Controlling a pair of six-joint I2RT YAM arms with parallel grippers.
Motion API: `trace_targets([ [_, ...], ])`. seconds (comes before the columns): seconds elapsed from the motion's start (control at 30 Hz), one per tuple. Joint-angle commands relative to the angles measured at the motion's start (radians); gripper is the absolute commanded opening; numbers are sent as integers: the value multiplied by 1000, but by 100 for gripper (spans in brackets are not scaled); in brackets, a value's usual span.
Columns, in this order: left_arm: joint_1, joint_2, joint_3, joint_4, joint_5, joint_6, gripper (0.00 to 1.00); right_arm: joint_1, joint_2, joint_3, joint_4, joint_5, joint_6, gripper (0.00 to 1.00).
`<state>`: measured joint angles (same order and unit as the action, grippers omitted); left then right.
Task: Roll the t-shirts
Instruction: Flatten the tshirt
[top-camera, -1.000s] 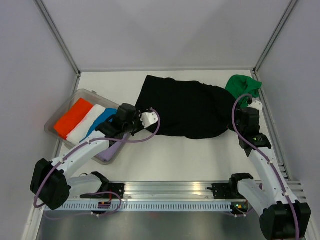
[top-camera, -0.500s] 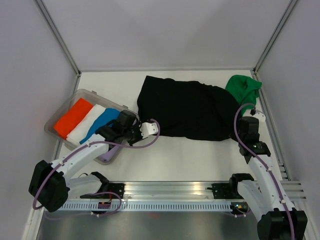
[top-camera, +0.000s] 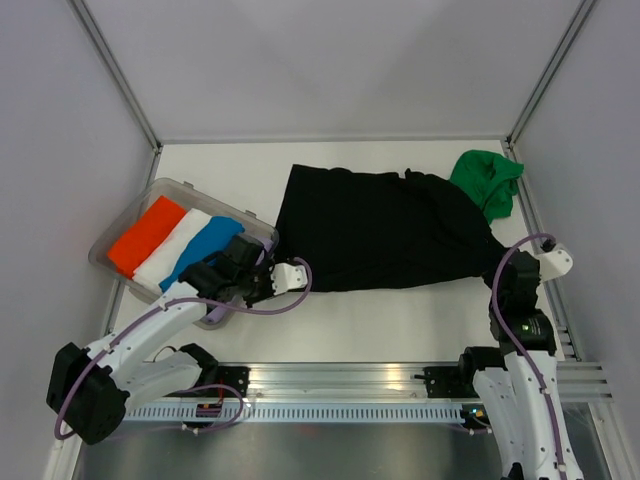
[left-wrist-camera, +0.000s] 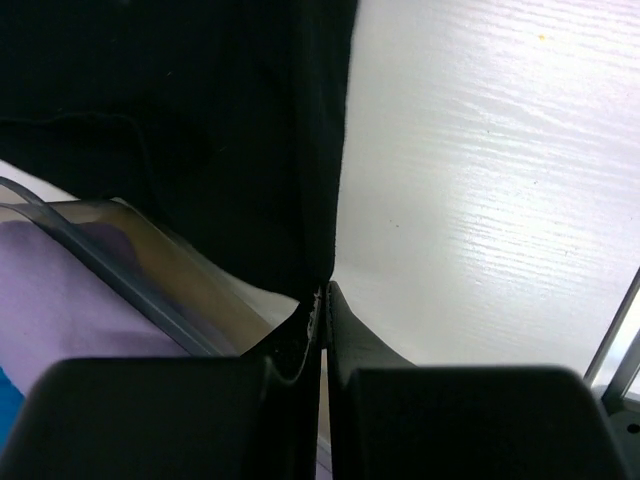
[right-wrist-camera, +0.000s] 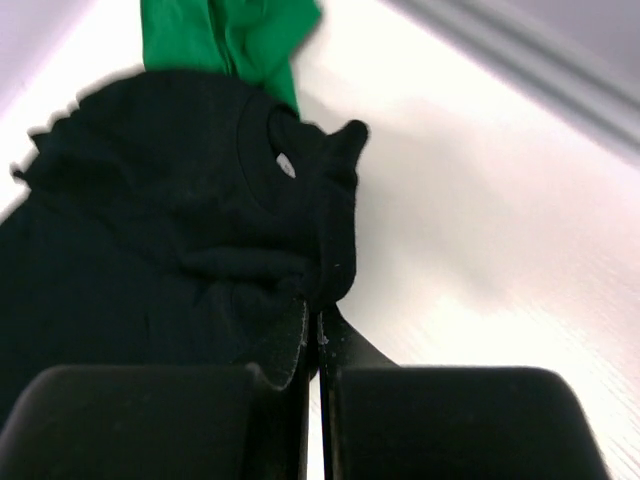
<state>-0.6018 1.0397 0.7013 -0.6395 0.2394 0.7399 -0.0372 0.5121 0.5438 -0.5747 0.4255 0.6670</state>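
Note:
A black t-shirt lies spread across the middle of the table. My left gripper is shut on its near left corner, beside the tub. My right gripper is shut on its near right edge, close to the collar. A bright green t-shirt lies crumpled at the back right, touching the black one; it also shows in the right wrist view. Both pairs of jaws are pressed together with black cloth between them.
A clear plastic tub at the left holds folded orange, white and blue shirts, and a lilac one. The tub's wall is right next to my left gripper. Walls and rails enclose the table.
Both grippers have pulled back toward the near edge with the black shirt in them. The shirt has slid nearer and stretched flatter. The right arm drew back the most.

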Motion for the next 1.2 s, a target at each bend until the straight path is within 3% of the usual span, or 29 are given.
trace_targets([
  [0.0,2,-35,-14,-49,6,84,2,-6,-52,82,-59,143,40,0],
  [0.27,2,22,-48,-49,-20,98,2,-7,-43,28,-60,150,97,0],
  [0.4,2,36,-57,-52,-14,98,2,-6,-26,-7,-34,111,137,8],
  [0.5,0,54,-51,-57,-3,95,3,-6,-4,-25,-28,101,161,48],
  [0.57,0,78,-45,-65,-6,88,30,-6,12,-34,-19,101,164,76],
  [0.63,-3,100,-43,-63,-9,87,57,-6,25,-45,-7,95,166,83],
  [0.7,-7,132,-45,-63,-9,88,64,-6,51,-62,22,69,174,85],
  [0.73,-13,143,-42,-58,-9,85,78,-6,60,-82,32,58,184,86],
  [0.8,-26,170,-42,-45,-14,76,85,-6,97,-103,55,36,200,88],
  [0.83,-30,177,-43,-36,-20,75,95,-6,111,-125,64,32,215,90],
  [1.07,-90,224,-100,70,-114,62,94,-6,282,-169,150,10,230,96],
  [1.17,-95,260,-103,87,-114,52,82,-6,354,-179,188,-17,233,95],
])
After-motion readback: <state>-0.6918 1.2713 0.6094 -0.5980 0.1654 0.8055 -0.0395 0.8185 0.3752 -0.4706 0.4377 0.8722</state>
